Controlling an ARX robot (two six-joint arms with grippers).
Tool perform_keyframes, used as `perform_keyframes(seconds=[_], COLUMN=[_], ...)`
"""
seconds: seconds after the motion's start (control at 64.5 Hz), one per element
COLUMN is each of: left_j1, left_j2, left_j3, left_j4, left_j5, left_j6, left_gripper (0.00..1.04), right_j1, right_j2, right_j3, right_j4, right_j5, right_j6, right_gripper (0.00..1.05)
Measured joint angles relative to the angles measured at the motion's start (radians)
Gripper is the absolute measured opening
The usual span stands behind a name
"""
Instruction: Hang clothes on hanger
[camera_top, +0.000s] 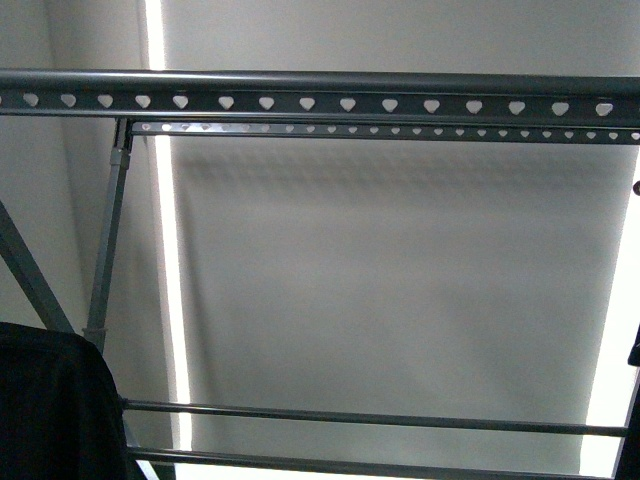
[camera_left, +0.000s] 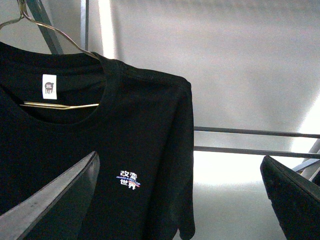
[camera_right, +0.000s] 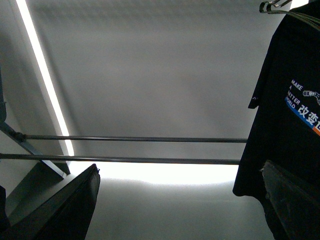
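Plain grey wall (camera_top: 400, 300) with bright vertical light strips (camera_top: 168, 250).

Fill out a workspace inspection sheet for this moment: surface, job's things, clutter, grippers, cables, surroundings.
Surface: nothing seen; no table in any view.
Job's things: a black T-shirt hangs on a thin wire coat hanger; what the hook hangs from is out of frame. The drying rack stands ahead, and the stretch of its heart-punched top rail in the front view is bare.
Clutter: nothing seen.
Grippers: left gripper open, facing the T-shirt; right gripper open, nothing between its fingers, a second T-shirt at the edge of its view.
Cables: nothing seen.
Surroundings: pale wall with bright light strips behind the rack.
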Motion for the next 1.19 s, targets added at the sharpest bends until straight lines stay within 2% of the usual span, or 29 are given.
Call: perform_keyframes(seconds=[0.62, 0.698, 0.744, 0.791, 0.837, 0.868, 0.93, 0.992, 1.07, 1.194], left_j1=[0.0, 0.014, -0.008, -0.058, -0.134, -0.206, -0.264, -0.291, -0.296, -0.294], left_j2=[0.0, 0.005, 0.022, 0.064, 0.151, 0.252, 0.384, 0.568, 0.721, 0.961], left_j3=[0.0, -0.001, 0.001, 0.008, 0.031, 0.063, 0.123, 0.212, 0.302, 0.467], left_j4=[0.0, 0.07, 0.142, 0.198, 0.259, 0.327, 0.383, 0.446, 0.441, 0.321], left_j5=[0.0, 0.112, 0.112, 0.067, -0.042, -0.148, -0.254, -0.383, -0.473, -0.645], left_j6=[0.0, -0.06, -0.098, -0.121, -0.13, -0.13, -0.141, -0.163, -0.204, -0.329], left_gripper=[0.98, 0.98, 0.98, 0.98, 0.98, 0.98, 0.98, 0.98, 0.98, 0.98], right_j1=[0.0, 0.0, 0.0, 0.0, 0.0, 0.0, 0.0, 0.0, 0.0, 0.0], right_j2=[0.0, 0.0, 0.0, 0.0, 0.0, 0.0, 0.0, 0.0, 0.0, 0.0], right_j3=[0.0, 0.0, 0.0, 0.0, 0.0, 0.0, 0.0, 0.0, 0.0, 0.0], right_j4=[0.0, 0.0, 0.0, 0.0, 0.0, 0.0, 0.0, 0.0, 0.0, 0.0], right_j5=[0.0, 0.0, -0.002, -0.001, 0.001, 0.001, 0.001, 0.0, 0.001, 0.001], right_j6=[0.0, 0.0, 0.0, 0.0, 0.0, 0.0, 0.0, 0.0, 0.0, 0.0], right_gripper=[0.97, 0.97, 0.97, 0.97, 0.97, 0.97, 0.97, 0.97, 0.97, 0.97])
